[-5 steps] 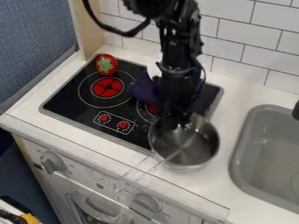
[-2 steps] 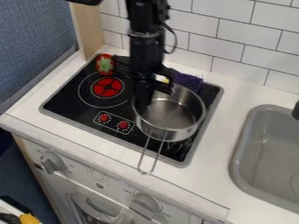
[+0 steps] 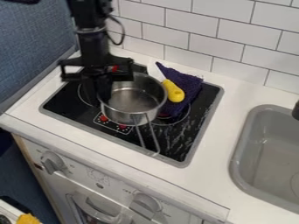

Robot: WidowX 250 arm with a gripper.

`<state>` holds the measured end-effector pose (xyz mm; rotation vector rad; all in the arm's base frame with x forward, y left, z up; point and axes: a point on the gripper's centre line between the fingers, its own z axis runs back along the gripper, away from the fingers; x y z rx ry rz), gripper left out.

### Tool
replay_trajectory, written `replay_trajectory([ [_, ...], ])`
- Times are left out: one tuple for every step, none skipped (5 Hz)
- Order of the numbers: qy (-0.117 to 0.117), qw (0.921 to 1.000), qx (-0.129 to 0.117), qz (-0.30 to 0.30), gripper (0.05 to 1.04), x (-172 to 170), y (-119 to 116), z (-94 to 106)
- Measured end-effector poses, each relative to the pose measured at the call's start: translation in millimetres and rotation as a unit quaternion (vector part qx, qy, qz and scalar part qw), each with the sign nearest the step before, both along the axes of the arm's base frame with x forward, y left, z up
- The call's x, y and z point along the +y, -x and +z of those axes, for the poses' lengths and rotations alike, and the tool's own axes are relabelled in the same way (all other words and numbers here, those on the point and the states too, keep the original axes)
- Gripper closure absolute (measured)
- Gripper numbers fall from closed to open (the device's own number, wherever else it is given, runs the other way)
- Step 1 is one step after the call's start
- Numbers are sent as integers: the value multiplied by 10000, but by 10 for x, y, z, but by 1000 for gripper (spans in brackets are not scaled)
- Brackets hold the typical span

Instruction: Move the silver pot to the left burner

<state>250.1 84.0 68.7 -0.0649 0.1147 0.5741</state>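
The white counter (image 3: pixel 201 151) runs across the frame, and the black cooktop (image 3: pixel 169 141) lies in it, from left of centre to the middle. At the right edge is the grey sink (image 3: pixel 265 151), well apart from my work. My claw (image 3: pixel 99 100) hangs in the left centre; dark on dark there, but as far as I can make out it is pinched on the left wall of the silver pot (image 3: pixel 125 116). The pot sits left of the frame's centre, overlapping the right part of the left burner (image 3: pixel 83 96), so I judge it a little short of its place, and a small shift leftward is needed.

My hold is at one side only, so the pot could tilt or swivel as I shift it. Its wire handle (image 3: pixel 156 142) points down the frame towards the cooktop's front edge and could catch there if the pot turns. Right of the pot lies a purple cloth (image 3: pixel 189 82), with a yellow toy (image 3: pixel 175 92) beside the rim; a swing that way could nudge both. Behind my claw shows a bit of a red thing (image 3: pixel 114 68), and too far towards the upper left I might knock it. Letting go early would leave the pot off centre.
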Motion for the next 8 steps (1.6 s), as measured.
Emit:
replay_trajectory([
  [-154,9924,9,1223,1010,168,34,-18],
  [-120,9698,268,2422,1010,322,31,-131],
  [-357,9604,300,2747,1010,464,-34,-219],
  [-584,9612,189,2689,1010,570,-46,-286],
  [-658,9658,177,2500,1010,647,-21,-372],
  [-633,9638,257,2576,1010,703,15,-435],
  [-664,9634,233,2586,1010,726,0,-460],
  [-722,9617,208,2635,988,738,-12,-462],
])
